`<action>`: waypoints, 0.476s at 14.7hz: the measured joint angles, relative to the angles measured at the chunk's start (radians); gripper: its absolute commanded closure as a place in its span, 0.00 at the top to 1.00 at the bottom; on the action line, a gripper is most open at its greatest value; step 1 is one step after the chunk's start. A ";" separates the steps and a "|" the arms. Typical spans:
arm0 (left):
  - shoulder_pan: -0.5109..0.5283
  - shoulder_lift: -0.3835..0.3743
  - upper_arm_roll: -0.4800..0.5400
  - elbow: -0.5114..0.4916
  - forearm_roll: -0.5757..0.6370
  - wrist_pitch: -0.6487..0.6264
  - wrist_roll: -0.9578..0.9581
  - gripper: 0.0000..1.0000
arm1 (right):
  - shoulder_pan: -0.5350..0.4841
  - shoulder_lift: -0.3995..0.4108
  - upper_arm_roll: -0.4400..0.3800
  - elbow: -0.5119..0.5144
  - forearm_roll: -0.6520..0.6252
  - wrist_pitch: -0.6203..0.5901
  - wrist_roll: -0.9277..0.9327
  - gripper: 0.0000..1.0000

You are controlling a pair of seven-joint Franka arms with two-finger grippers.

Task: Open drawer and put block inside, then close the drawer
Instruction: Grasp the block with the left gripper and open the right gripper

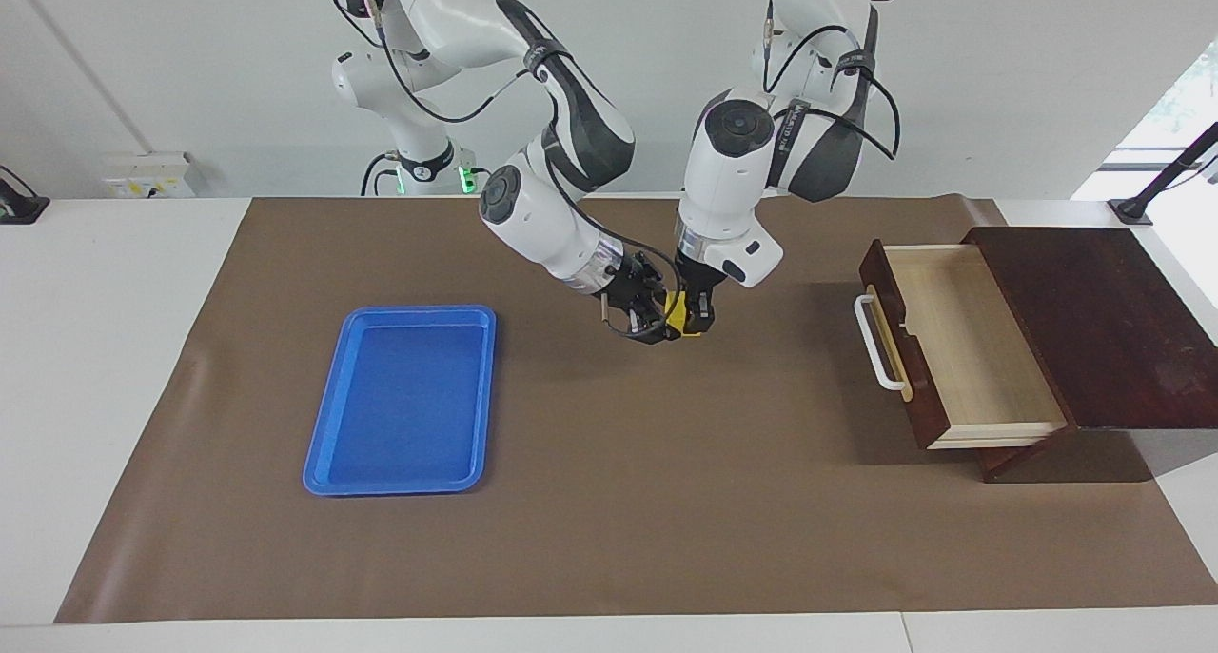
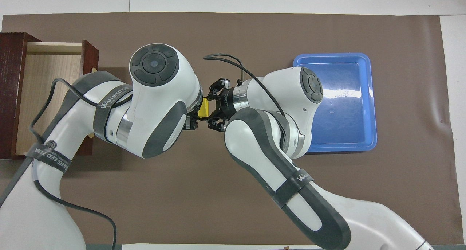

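Note:
The yellow block (image 1: 677, 313) hangs in the air over the middle of the brown mat, also seen in the overhead view (image 2: 204, 108). My left gripper (image 1: 697, 322) points down and is shut on the block. My right gripper (image 1: 661, 315) meets it from the side, its fingers closed on the block. The drawer (image 1: 961, 348) is pulled open at the left arm's end of the table. Its pale wooden inside is empty and its white bar handle (image 1: 871, 344) faces the mat's middle.
A blue tray (image 1: 404, 401) lies empty on the mat toward the right arm's end of the table. The dark wooden box (image 1: 1104, 320) of the drawer stands at the mat's edge. The brown mat (image 1: 618, 520) covers most of the table.

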 measured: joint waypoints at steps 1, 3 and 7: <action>0.000 0.000 0.000 0.000 0.000 0.001 0.000 0.00 | -0.001 0.000 0.000 0.000 0.000 0.000 -0.001 0.57; 0.000 -0.001 0.000 0.001 0.002 0.005 -0.001 0.00 | -0.003 0.000 0.000 0.001 0.000 0.000 0.002 0.90; 0.000 -0.009 0.009 0.002 0.009 -0.001 0.002 0.00 | -0.044 -0.005 -0.001 0.003 0.000 -0.010 0.006 0.97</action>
